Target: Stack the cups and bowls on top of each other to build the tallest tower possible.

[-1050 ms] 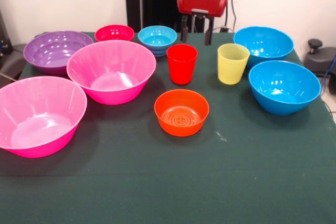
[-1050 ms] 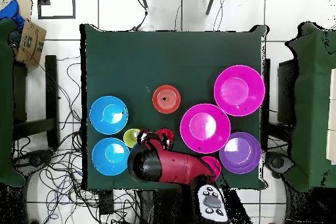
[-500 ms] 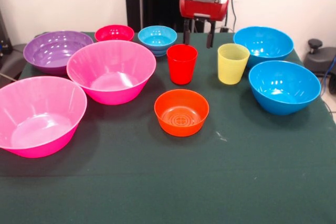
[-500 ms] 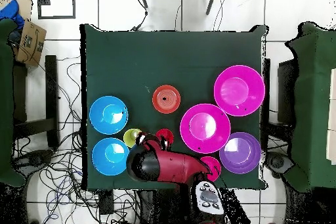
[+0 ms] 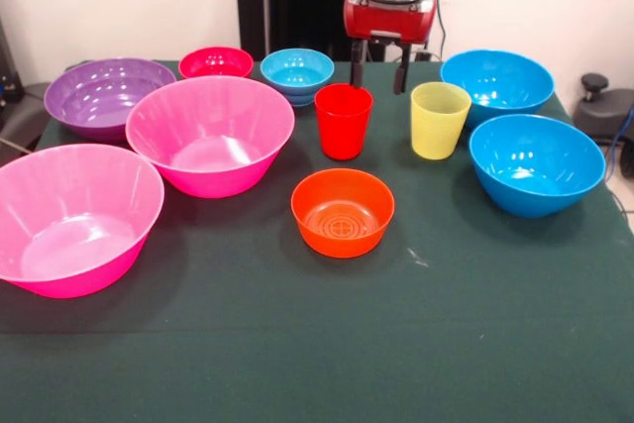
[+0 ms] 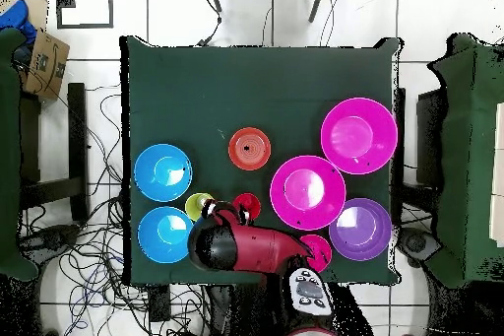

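No tower is seen yet; nearly every piece sits separately on the table (image 5: pixel 297 344), so the whole build is judged still to be done.

The gripper (image 5: pixel 379 67) is held released, its two dark fingers spread and nothing between them, raised above the table's back edge. Just below and in front of it, on either side, the red cup (image 5: pixel 343 121) and the yellow cup (image 5: pixel 439 120) are found upright and apart. The small orange bowl (image 5: pixel 342 211) lies further forward of the gripper. The small light-blue bowls (image 5: pixel 297 72) and small red bowl (image 5: pixel 215 62) are set just beside it, level with it. Two large blue bowls (image 5: pixel 535 163) are placed to its other side. The purple bowl (image 5: pixel 104 96) and two pink bowls (image 5: pixel 209 133) are spread well apart from it.

No cup or bowl is gripped, but the two small light-blue bowls are nested.
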Available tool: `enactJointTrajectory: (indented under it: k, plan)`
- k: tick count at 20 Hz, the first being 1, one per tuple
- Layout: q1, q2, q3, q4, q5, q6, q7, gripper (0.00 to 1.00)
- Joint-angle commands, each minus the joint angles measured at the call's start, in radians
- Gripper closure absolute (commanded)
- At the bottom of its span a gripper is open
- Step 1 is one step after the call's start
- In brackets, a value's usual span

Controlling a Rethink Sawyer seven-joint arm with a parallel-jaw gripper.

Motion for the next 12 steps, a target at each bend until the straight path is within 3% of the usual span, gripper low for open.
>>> enactJointTrajectory:
  k: [1, 12]
  plan:
    - [0.005, 0.051, 0.051, -0.081, -0.013, -0.023, 0.118, 0.0]
    - [0.041, 0.066, 0.013, -0.125, -0.023, -0.017, 0.1, 0.0]
